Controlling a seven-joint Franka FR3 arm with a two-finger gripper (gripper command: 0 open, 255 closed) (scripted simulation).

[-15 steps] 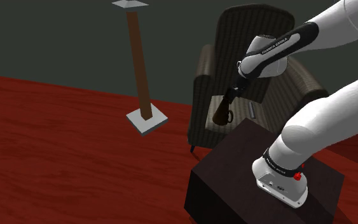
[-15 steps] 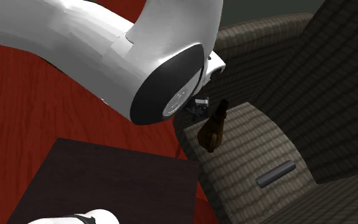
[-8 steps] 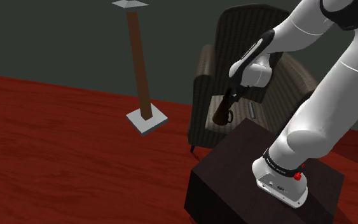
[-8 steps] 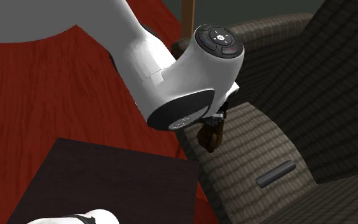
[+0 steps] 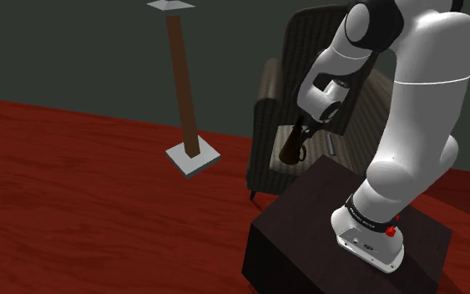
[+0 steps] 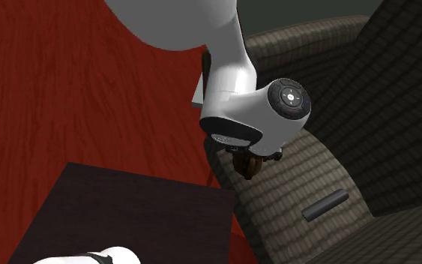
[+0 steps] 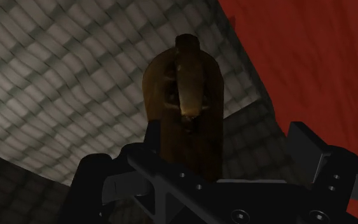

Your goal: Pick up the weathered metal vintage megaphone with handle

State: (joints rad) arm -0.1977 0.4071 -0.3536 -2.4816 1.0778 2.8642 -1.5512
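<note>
The megaphone (image 5: 290, 148) is a brown, worn-looking horn standing on the front of the armchair seat (image 6: 291, 176), wide end down. My gripper (image 5: 302, 129) reaches down onto its narrow upper end. In the second exterior view the white hand covers most of the megaphone (image 6: 248, 165), and only its lower part shows beneath it. Seen from the wrist, the megaphone (image 7: 184, 108) rises between my gripper's (image 7: 196, 149) two black fingers. They stand apart, open, and neither visibly presses on it.
The woven armchair (image 5: 273, 92) has high arms and a tall back around the seat. A small grey bar (image 6: 325, 204) lies further back on the seat. A floor lamp pole (image 5: 181, 83) stands on the red wood floor. The dark stand (image 5: 308, 225) is just before the chair.
The arm's upper links have swung upright and the hand has turned and come closer over the megaphone. The megaphone has stayed where it was on the seat.
</note>
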